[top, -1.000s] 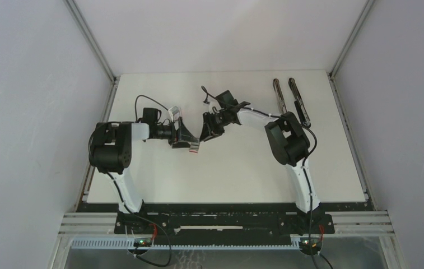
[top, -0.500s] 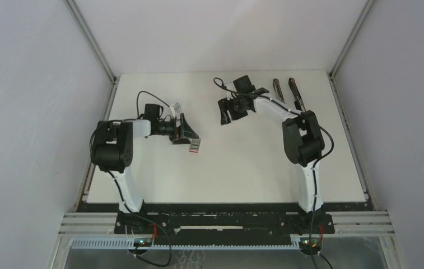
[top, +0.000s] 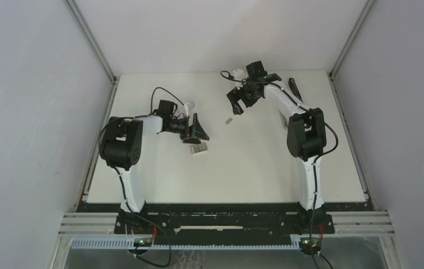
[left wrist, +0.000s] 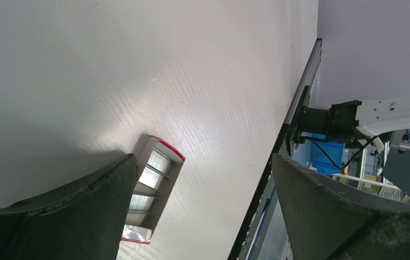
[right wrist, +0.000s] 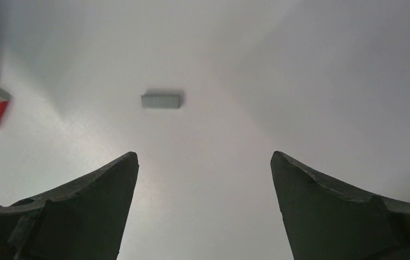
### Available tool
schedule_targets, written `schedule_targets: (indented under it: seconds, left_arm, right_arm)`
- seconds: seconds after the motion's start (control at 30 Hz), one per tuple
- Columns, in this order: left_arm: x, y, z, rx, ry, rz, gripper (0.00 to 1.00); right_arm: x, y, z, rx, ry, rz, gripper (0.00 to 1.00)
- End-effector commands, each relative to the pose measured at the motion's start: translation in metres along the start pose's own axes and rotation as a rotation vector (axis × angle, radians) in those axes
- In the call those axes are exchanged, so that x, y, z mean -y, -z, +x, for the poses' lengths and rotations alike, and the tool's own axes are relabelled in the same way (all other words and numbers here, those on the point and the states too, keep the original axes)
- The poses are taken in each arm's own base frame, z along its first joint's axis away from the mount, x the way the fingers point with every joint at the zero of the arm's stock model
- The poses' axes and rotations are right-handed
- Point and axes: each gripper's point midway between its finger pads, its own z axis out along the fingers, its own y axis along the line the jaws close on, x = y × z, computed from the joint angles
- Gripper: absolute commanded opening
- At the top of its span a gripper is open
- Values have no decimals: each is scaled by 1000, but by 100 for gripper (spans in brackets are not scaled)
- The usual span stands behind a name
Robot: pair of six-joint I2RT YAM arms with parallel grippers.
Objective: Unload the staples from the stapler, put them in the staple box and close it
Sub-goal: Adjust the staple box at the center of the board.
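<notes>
White laminate covers the desk (top: 243,174), matt and faintly ribbed where the left wrist camera skims it. Plain grey walls close it in on three sides, with aluminium rails (top: 91,39) running up the corners. Past the desk's edge that same camera catches a slice of workshop: cables, something blue, a black bracket.

My right jaws stand wide apart and hold nothing. They hang over the far part of the desk, tilted down. The short grey metallic strip of staples (right wrist: 161,100) lies flat on the bare surface ahead of them, slightly off the centre line of the gap and clear of both tips. From above, the strip (top: 228,119) sits just beside those jaws, on their near side. I read that as a drop spot: open desk, nothing close enough to snag it, easy to find again. The slim dark stapler (top: 294,84) lies beyond the right arm (top: 303,131) and is mostly hidden, so I can't say whether more strips remain in it.

My left jaws are also fully apart and empty. The small pink-and-white cardboard box (left wrist: 154,176), open with shiny contents showing, lies on the desk partly behind one finger, not between the two. From above, the box (top: 198,149) is just beside the jaw tips, on their near side. I judge the left arm is moving slowly, out of the right arm's way.
</notes>
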Motion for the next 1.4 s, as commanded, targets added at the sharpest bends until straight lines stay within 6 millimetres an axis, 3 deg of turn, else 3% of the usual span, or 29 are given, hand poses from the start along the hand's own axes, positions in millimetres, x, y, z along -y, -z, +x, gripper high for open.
schedule_targets:
  seconds: [0.0,0.1,0.4,0.57,0.73,0.97,1.37]
  left_arm:
    - [9,0,-9,-2,-48,4,100]
    - [13,12,-21,36,-71,-2,100]
    - [19,73,-56,180,-135,-42,100]
    - [9,108,-50,204,-155,-98,100]
    - [-3,127,-31,178,-158,-162,100]
    - [-15,117,-6,121,-143,-131,100]
    - [-3,80,-12,81,-175,-58,100]
  right_arm:
    - [-11,12,-1,1,200,-77,95]
    - [-19,9,2,-17,306,-104,94]
    - [-34,-3,0,-69,561,-175,93]
    - [-43,-10,6,-111,693,-217,93]
    - [-43,-24,17,-169,808,-229,92]
    - [-37,-36,13,-177,882,-219,91]
    - [-33,-51,15,-167,909,-269,81]
